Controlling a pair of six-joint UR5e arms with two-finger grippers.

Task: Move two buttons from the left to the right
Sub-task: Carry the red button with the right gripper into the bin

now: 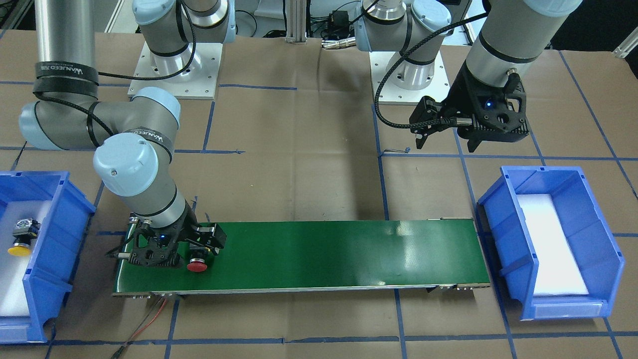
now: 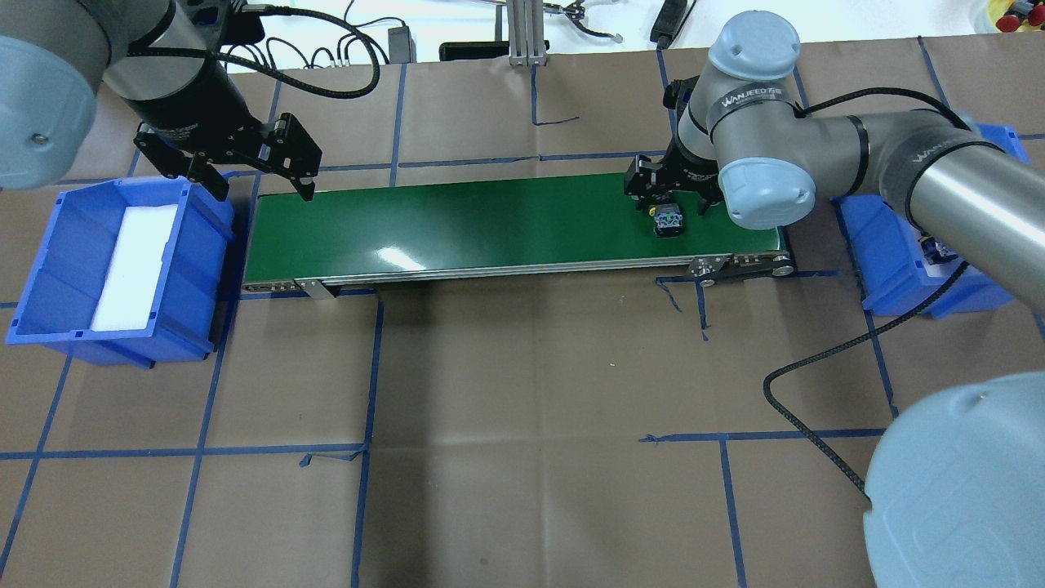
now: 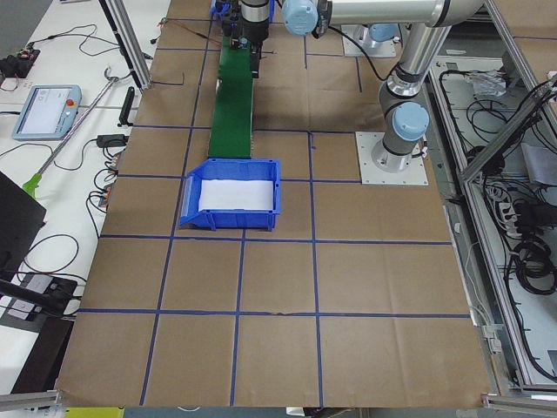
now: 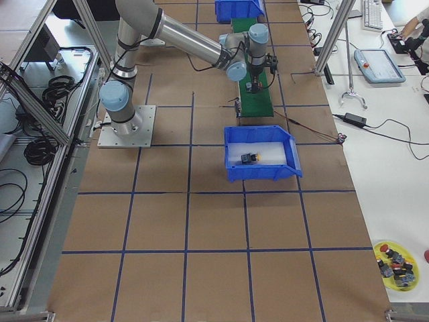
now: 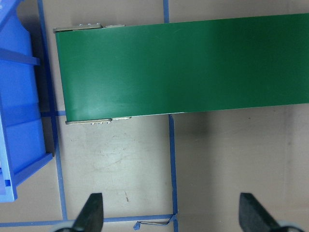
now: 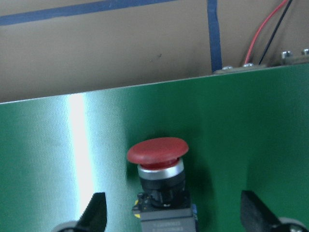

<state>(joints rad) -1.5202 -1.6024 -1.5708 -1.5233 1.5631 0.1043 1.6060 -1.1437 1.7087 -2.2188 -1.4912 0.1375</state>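
The red-capped button (image 1: 197,264) lies on its side on the green conveyor belt (image 1: 324,254), near the belt end on my right. It also shows in the overhead view (image 2: 669,220) and the right wrist view (image 6: 158,159). My right gripper (image 1: 192,254) is low over it and open, with a finger on each side and neither touching it. The yellow-capped button (image 1: 20,239) lies in the blue bin (image 1: 55,209) beyond that belt end. My left gripper (image 2: 263,188) hovers open and empty near the belt's other end.
A second blue bin (image 2: 49,269) with a white foam pad stands past the belt's left end, with no buttons in it. Red and black wires (image 1: 149,319) trail from the belt's right end. A yellow tray (image 4: 395,261) of spare parts sits off to the side.
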